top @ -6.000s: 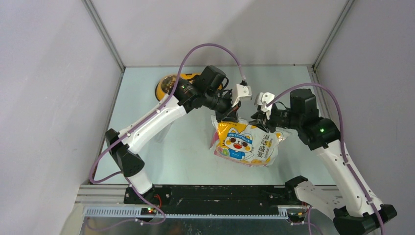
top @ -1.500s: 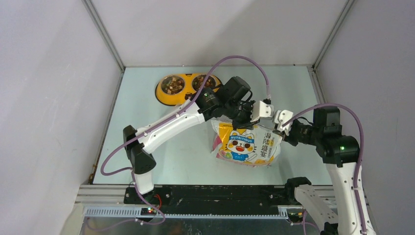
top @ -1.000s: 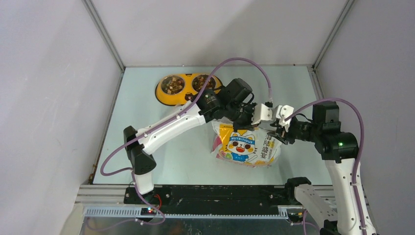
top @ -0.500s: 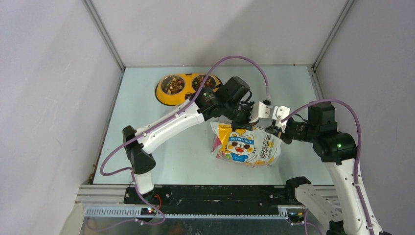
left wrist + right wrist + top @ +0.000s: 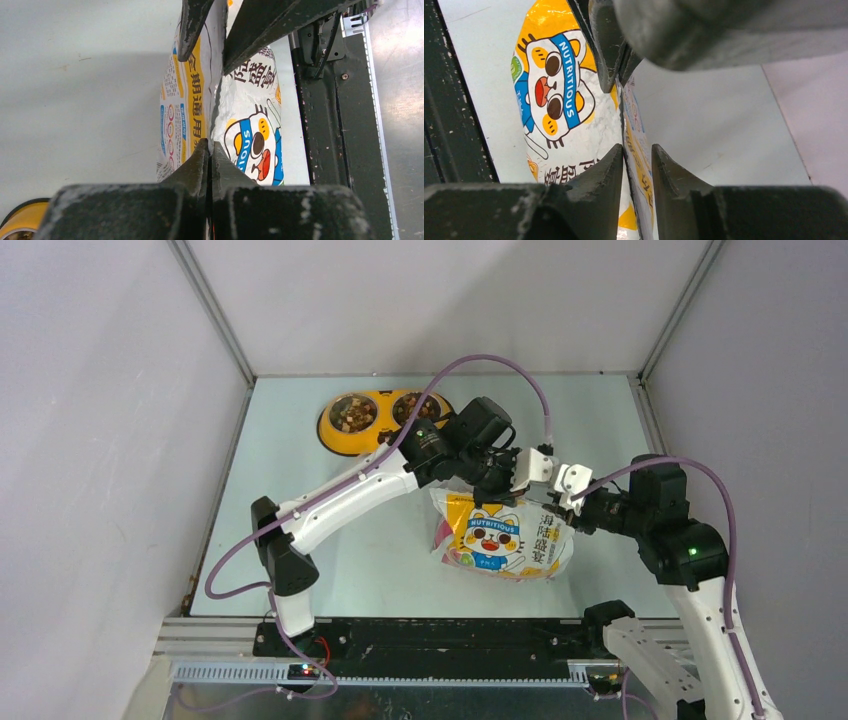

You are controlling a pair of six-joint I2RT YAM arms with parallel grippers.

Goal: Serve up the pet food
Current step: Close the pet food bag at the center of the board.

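Note:
The pet food bag, glossy yellow-white with a cartoon cat, stands mid-table. My left gripper is shut on its top edge; in the left wrist view its jaws pinch the seam of the bag. My right gripper is at the bag's right top corner. In the right wrist view its jaws stand a little apart around the bag's edge, which touches the left finger, with a gap to the other. Brown kibble fills both bowls of the yellow feeder.
The feeder stands at the back left of the table, behind my left arm; its rim shows in the left wrist view. The black front rail runs along the near edge. Grey walls close in both sides.
Since six seconds ago my left gripper moved right along the bag's top, uncovering the feeder. In the last second my right gripper shifted slightly toward the left one at the bag's corner.

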